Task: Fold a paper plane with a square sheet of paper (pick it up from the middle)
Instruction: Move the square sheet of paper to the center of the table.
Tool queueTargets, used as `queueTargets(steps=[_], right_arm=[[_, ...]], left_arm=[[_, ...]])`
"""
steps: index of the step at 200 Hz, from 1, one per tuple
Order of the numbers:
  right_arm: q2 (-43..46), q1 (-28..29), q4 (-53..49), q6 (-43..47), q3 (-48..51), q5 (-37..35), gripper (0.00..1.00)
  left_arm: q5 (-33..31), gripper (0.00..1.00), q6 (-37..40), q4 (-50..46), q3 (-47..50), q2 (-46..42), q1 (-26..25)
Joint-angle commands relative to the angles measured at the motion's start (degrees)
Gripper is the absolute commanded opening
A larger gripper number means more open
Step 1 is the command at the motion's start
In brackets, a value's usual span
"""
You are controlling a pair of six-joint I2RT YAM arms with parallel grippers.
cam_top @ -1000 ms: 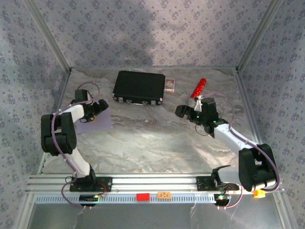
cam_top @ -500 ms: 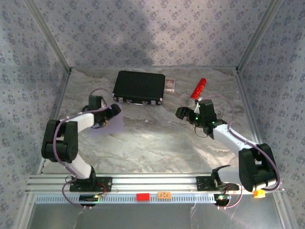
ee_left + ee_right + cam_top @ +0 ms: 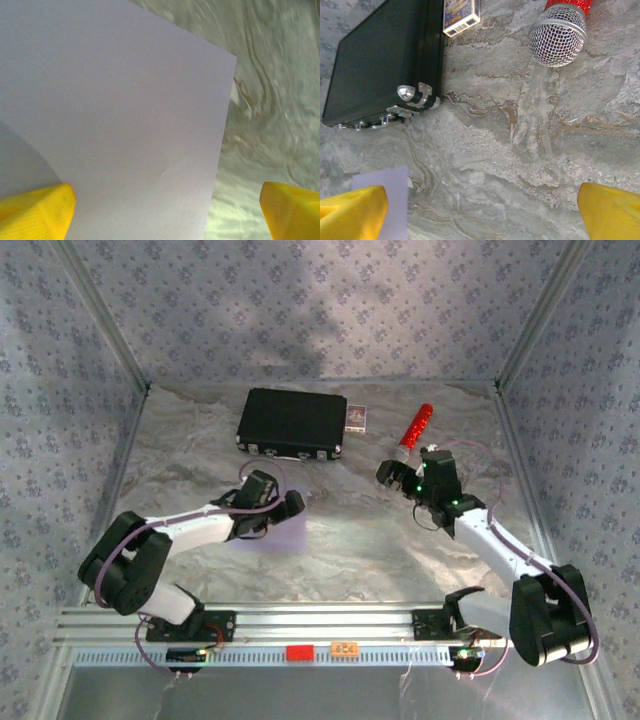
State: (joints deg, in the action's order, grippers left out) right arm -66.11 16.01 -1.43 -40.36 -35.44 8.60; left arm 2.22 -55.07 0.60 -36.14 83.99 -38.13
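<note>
The square sheet of paper (image 3: 283,538) is pale lilac and lies flat on the marbled table, near the middle. My left gripper (image 3: 289,505) hovers low over its right edge. In the left wrist view the sheet (image 3: 115,110) spreads under the open left gripper (image 3: 165,217), one yellow fingertip (image 3: 35,210) over the paper and the other past its right edge. My right gripper (image 3: 386,474) stands open to the right, over bare table. In the right wrist view, a corner of the sheet (image 3: 390,200) shows beside the open right gripper (image 3: 482,215).
A black case (image 3: 292,423) lies at the back, a small card box (image 3: 357,417) against its right end. A red-and-silver microphone (image 3: 415,427) lies just behind the right gripper. Patterned walls close in three sides.
My left arm has swung from the left side toward the middle, and the sheet has travelled with it. The right gripper has shifted slightly.
</note>
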Motion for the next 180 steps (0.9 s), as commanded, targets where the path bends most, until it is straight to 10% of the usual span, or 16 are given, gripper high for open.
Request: queueTargets(steps=[1, 45, 85, 180], right_arm=[[2.20, -1.63, 1.42, -2.74, 2.20, 2.47, 0.99], [4.54, -2.00, 4.28, -2.01, 3.45, 7.06, 0.99], [3.21, -0.42, 5.10, -1.56, 3.06, 9.12, 0.99], [0.62, 2.64, 6.09, -3.74, 2.39, 5.08, 0.99]], left_arm=[[-1.50, 0.96, -4.24, -9.67, -0.98, -0.79, -4.76], [-8.80, 1.00, 8.04, -20.55, -7.22, -5.50, -4.29], [9.05, 1.00, 24.41, -21.67, -9.09, -3.24, 5.85], [16.35, 0.97, 26.27, -21.94, -10.45, 4.22, 10.62]])
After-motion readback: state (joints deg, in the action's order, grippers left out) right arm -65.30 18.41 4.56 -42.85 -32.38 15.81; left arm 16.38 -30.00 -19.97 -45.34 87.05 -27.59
